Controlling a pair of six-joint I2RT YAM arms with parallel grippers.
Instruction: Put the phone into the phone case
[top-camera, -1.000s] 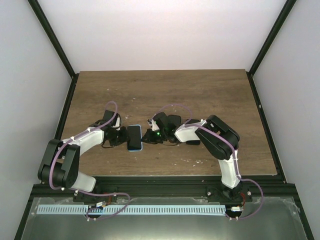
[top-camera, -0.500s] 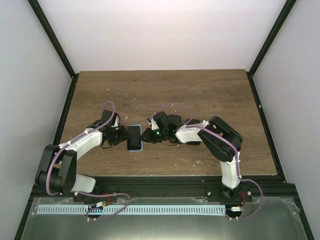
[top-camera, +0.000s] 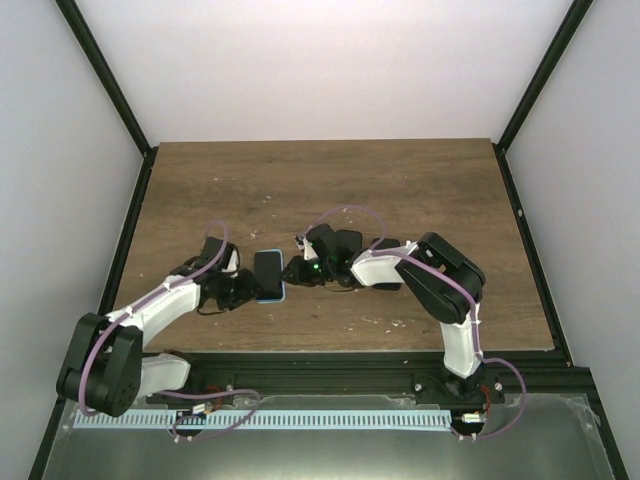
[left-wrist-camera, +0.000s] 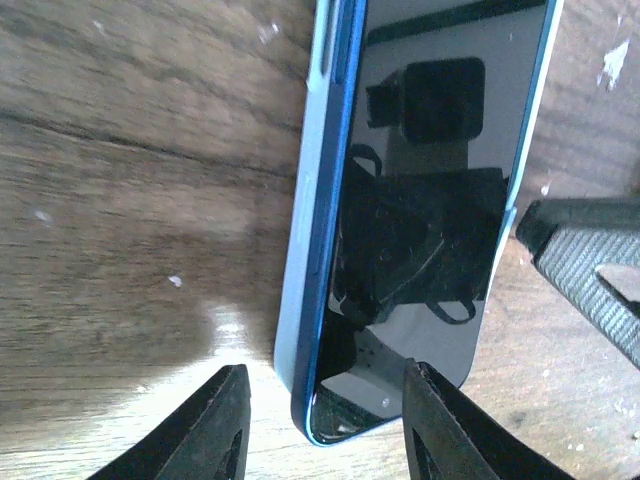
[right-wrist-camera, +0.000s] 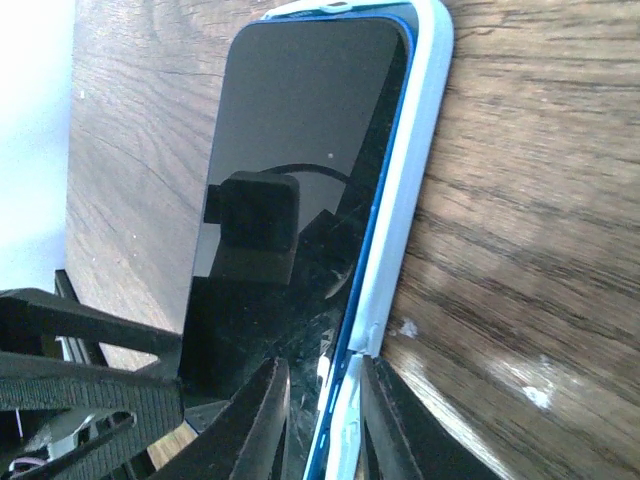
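Trouble could start on the left. My left gripper (left-wrist-camera: 325, 385) has its jaws apart, one beside a long edge of the phone (top-camera: 268, 274) and the other over its near end, and neither seems to touch it. The phone lies face up on the table (top-camera: 400, 190) between the two arms, sitting inside the phone case (right-wrist-camera: 420, 150). I judge it is not fully seated. In the left wrist view a dark blue edge of the phone stands proud of the paler wall of the case along one long side, and the right wrist view shows a strip of blue inside the white rim along the other long side. If I call the job done now, that edge may never click home. If I close the left jaws on the end, I risk squeezing the case wall and popping the phone back out. I could also skate the whole thing across the wood, since nothing pins it.

On the right, my right gripper (right-wrist-camera: 320, 368) straddles the rim with its jaws narrowly apart. I cannot tell whether they pinch the rim or only flank it. Pulling that arm away while a finger catches the lip would peel the case off the corner or tip the phone up.
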